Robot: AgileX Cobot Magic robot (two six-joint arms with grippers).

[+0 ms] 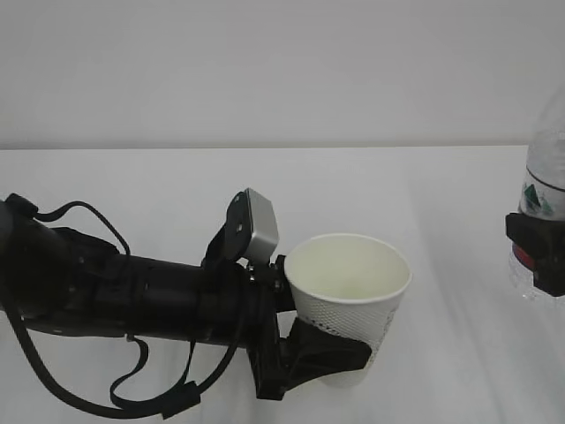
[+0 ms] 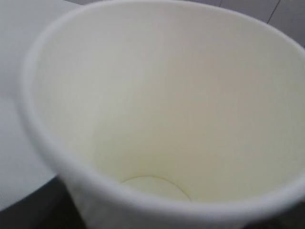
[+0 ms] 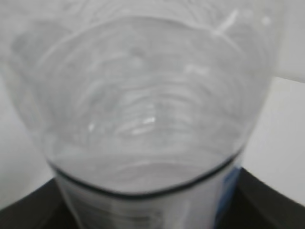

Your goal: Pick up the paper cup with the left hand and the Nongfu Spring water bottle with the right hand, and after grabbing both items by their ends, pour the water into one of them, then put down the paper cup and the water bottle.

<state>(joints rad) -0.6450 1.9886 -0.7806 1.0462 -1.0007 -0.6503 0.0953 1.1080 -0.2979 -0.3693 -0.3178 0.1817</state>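
Reading any writing here is hardly possible: the paper cup [image 1: 348,296] shows only a dotted white wall toward the exterior camera, with no logo or text visible on this side, and the Nongfu Spring water bottle [image 1: 542,199] at the right edge shows just a scrap of its label, a greenish mark on white above a red patch, with no letters legible. The left hand [image 1: 320,353] reaches in from the left over the white table [image 1: 265,190], its black jaws closed around the lower half of the cup, which is held upright with its mouth open to the camera; a grey box-shaped module [image 1: 260,225] sits on the wrist just behind the rim. The cup's base shows below the jaw, but whether it touches the table cannot be told. In the left wrist view the cup's pale interior [image 2: 167,105] fills the frame down to the round bottom, and no liquid can be made out there. The right hand [image 1: 535,254] is cut off by the frame edge, its black jaws clamped on the bottle at label height. The right wrist view is blurred, showing the clear ribbed bottle wall [image 3: 143,95] between dark jaw parts.
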